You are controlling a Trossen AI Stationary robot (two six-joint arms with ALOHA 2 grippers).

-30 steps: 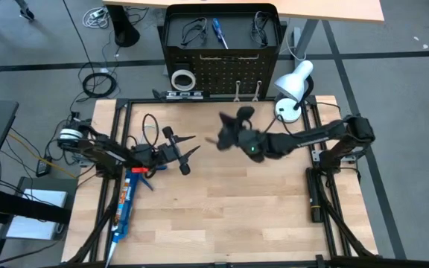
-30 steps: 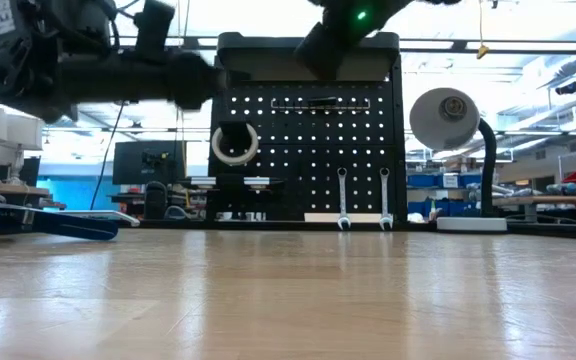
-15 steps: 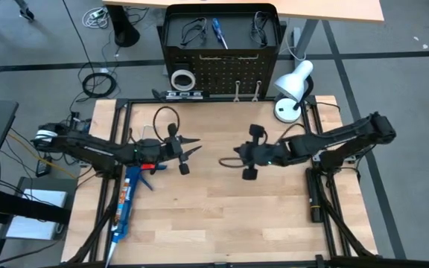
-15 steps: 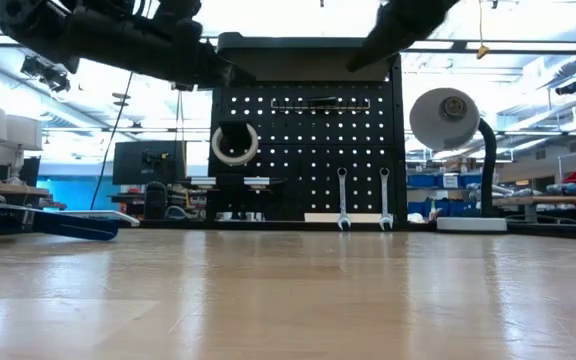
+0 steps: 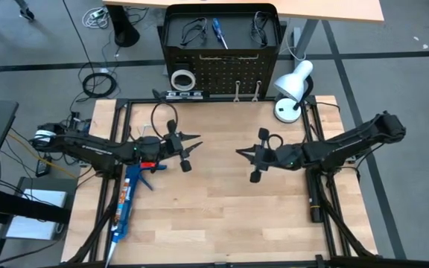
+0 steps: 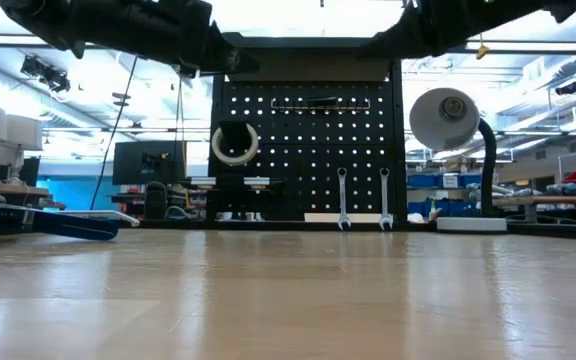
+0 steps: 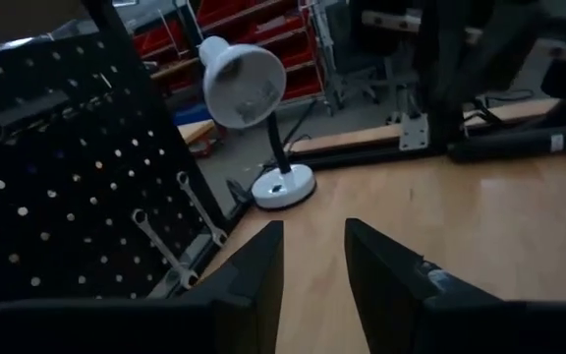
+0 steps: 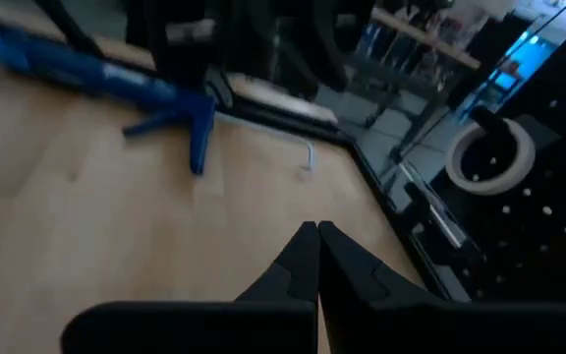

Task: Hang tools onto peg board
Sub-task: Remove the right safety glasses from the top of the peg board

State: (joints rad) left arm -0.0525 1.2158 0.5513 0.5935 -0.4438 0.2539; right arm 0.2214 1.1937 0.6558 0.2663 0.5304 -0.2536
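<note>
The black peg board (image 5: 222, 71) stands upright at the table's far edge. On it hang a white tape ring (image 6: 234, 144), two silver wrenches (image 6: 342, 200) and a black strip with white marks (image 6: 320, 102). The tray behind its top holds black wire loops (image 5: 192, 31) and a blue-handled screwdriver (image 5: 219, 31). My left gripper (image 5: 198, 143) hovers over the table's left half, pointing level toward the right, open with nothing between its fingers (image 7: 254, 285). My right gripper (image 5: 238, 152) faces it from the right, shut and empty, its tips (image 8: 317, 236) together.
A white desk lamp (image 5: 293, 82) stands at the far right corner beside the peg board. A long blue tool (image 5: 129, 193) lies along the table's left edge. Bare wood (image 5: 222, 208) stretches between and in front of the grippers.
My right gripper has drawn back from near the peg board toward the table's right and near edges, sinking a little and rolling about its own axis. My left arm has risen, and its gripper has tipped down to level.
</note>
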